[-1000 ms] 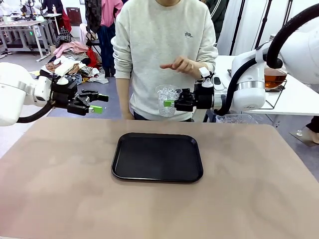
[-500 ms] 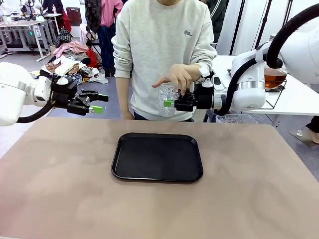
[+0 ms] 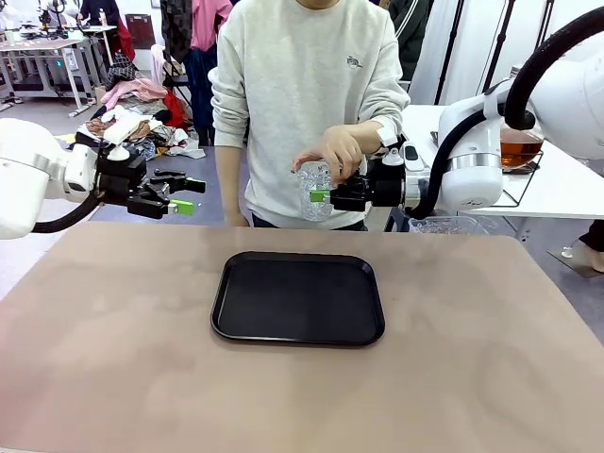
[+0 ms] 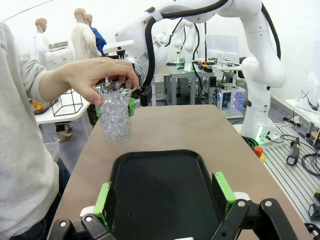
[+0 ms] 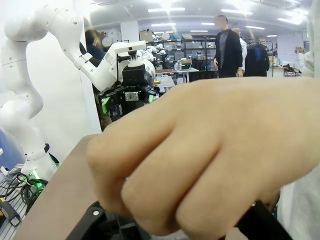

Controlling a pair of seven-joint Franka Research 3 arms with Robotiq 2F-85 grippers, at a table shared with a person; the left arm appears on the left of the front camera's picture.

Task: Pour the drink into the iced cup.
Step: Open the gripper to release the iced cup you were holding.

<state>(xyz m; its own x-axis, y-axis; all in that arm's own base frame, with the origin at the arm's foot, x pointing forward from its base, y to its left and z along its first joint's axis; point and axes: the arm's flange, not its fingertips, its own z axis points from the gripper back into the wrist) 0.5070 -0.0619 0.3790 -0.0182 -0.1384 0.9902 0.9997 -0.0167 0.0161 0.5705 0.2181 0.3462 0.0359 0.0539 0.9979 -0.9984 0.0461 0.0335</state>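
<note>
The iced cup (image 3: 315,200), clear plastic and full of white ice, hangs in the air beyond the table's far edge. My right gripper (image 3: 322,195) is shut on its side. A person's hand (image 3: 330,151) rests over the cup's rim, fingers curled around it. In the left wrist view the same cup (image 4: 115,117) shows with the hand (image 4: 95,77) on top and a green pad (image 4: 131,106) against it. The hand (image 5: 215,155) covers the right wrist view and hides my fingers. The drink (image 3: 519,149), amber in a glass jar, stands on the side table at right. My left gripper (image 3: 185,194) hovers open at far left.
A black tray (image 3: 297,326) lies in the middle of the brown table, and also shows under my left gripper (image 4: 162,195). A clear container (image 3: 444,225) sits at the far right edge. The person stands close at the far side.
The person's hand came down from above the cup and settled on its rim. Both arms and the cup have stayed where they were.
</note>
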